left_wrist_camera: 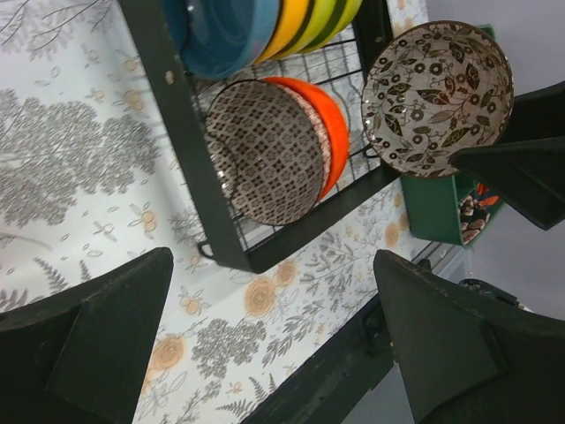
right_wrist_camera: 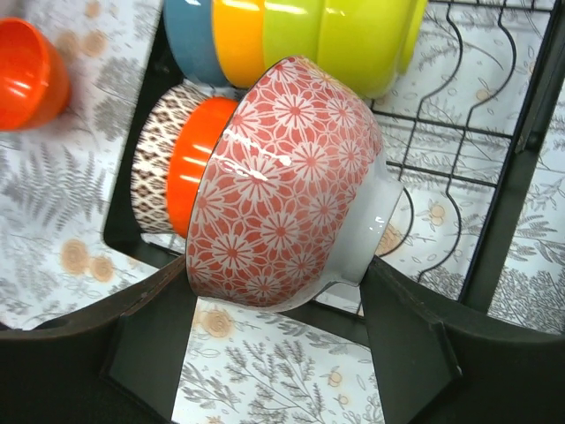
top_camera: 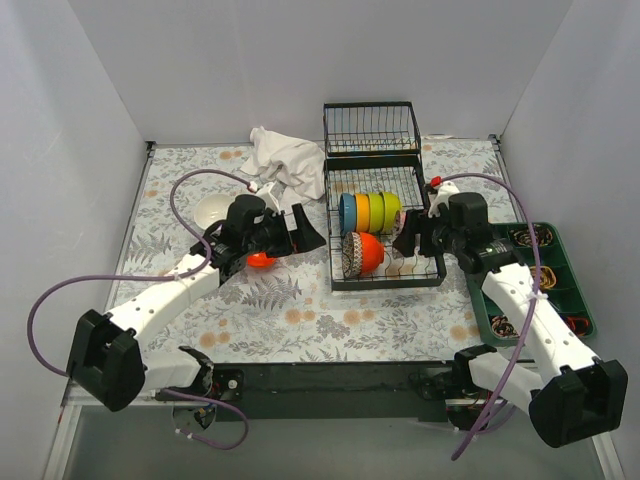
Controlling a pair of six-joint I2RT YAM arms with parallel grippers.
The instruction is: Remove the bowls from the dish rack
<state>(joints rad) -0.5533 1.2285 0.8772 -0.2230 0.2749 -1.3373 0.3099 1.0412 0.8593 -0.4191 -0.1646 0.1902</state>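
The right jaws were clamped across the red-patterned bowl [right_wrist_camera: 282, 177], held tilted over the near end of the dish rack [top_camera: 380, 286], probably to clear its prongs. The left jaws hung open over free tabletop [top_camera: 300, 310] beside the rack's left edge, near an orange bowl [top_camera: 262, 260].

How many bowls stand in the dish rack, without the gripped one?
6: a blue bowl, a yellow bowl, two green bowls in the far row; a patterned bowl, an orange bowl nearer. Others may be hidden.
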